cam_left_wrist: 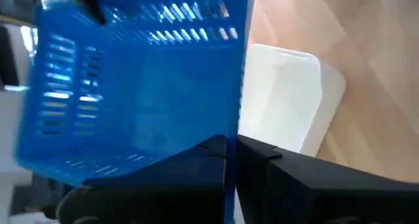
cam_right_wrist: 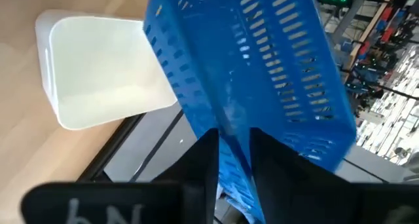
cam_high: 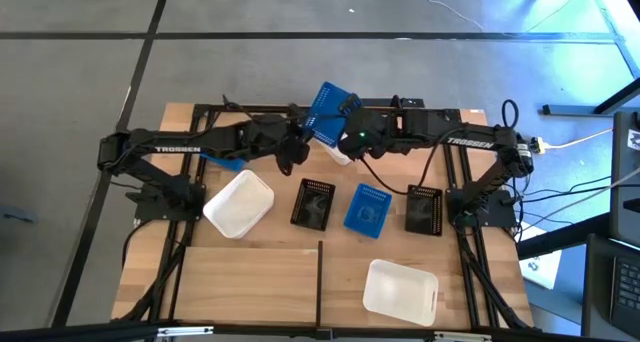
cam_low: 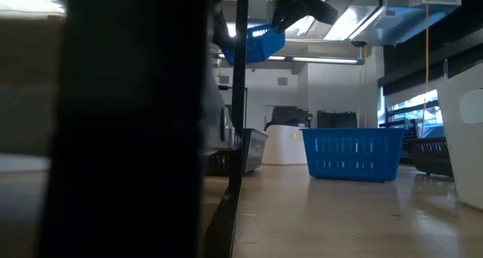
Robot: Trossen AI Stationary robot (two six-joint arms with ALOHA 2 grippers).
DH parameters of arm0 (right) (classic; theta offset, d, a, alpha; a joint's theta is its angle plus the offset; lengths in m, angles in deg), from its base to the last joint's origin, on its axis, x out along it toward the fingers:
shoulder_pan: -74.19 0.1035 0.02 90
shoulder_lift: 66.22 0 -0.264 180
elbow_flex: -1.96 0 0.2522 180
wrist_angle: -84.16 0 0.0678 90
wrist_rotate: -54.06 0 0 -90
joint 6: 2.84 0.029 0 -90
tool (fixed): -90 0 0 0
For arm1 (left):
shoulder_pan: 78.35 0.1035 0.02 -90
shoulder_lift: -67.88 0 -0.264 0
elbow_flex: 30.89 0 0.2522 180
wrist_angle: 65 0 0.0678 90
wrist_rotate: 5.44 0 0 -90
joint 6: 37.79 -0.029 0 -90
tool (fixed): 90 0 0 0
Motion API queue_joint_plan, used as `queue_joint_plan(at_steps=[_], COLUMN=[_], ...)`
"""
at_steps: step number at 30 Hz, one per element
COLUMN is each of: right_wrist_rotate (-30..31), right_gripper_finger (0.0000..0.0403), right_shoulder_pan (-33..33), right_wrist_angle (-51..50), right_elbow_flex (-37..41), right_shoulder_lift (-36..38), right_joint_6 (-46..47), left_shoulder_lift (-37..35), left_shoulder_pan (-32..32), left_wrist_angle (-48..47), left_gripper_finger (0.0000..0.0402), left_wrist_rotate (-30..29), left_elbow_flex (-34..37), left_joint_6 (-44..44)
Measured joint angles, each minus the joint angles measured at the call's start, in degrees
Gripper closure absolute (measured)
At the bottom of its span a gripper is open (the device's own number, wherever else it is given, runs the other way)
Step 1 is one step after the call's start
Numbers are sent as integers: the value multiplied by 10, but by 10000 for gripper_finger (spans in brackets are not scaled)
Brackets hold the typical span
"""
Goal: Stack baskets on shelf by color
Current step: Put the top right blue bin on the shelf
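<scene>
A blue slotted basket hangs in the air above the far edge of the shelf, tilted, with both arms meeting at it. The left hand is clamped tight on one wall of the basket, its fingers pinching the thin plastic edge. The right hand straddles another wall of the same basket; its fingers stand slightly apart around the plastic, and it looks to be letting go rather than gripping, though the wrist view alone does not settle that.

Below the lifted basket lies a white basket, partly off the plank edge over the black rail. On the shelf's middle sit another white basket, a black basket, a second blue basket and another black basket; a third white basket lies nearer the front.

The risk lies in the handover. If the right hand releases, the whole basket hangs from a single pinch on a flexible slotted wall, so it may swing, twist or slip out. Its tilt makes that likelier, and a drop could land it on the white basket below or off the far edge of the shelf. The two hands are also close together, so any sideways withdrawal could snag the slots.
</scene>
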State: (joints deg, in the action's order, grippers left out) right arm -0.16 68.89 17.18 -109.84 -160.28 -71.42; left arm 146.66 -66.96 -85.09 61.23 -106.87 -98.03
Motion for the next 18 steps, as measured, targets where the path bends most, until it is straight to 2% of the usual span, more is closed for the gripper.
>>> queue_joint_plan(at_steps=[10, 18], right_wrist_rotate=[-2, -9], right_gripper_finger=[321, 321], right_shoulder_pan=[0, 0], right_wrist_angle=[-1, -1], right_elbow_flex=[0, 0], right_shoulder_lift=[11, 55], right_joint_6=[63, 161], left_shoulder_lift=[-27, -119], left_shoulder_pan=[-17, -50], left_wrist_angle=[-84, -230], left_gripper_finger=[401, 401], left_wrist_rotate=[-1, -1], left_elbow_flex=[0, 0], left_joint_6=[128, 342])
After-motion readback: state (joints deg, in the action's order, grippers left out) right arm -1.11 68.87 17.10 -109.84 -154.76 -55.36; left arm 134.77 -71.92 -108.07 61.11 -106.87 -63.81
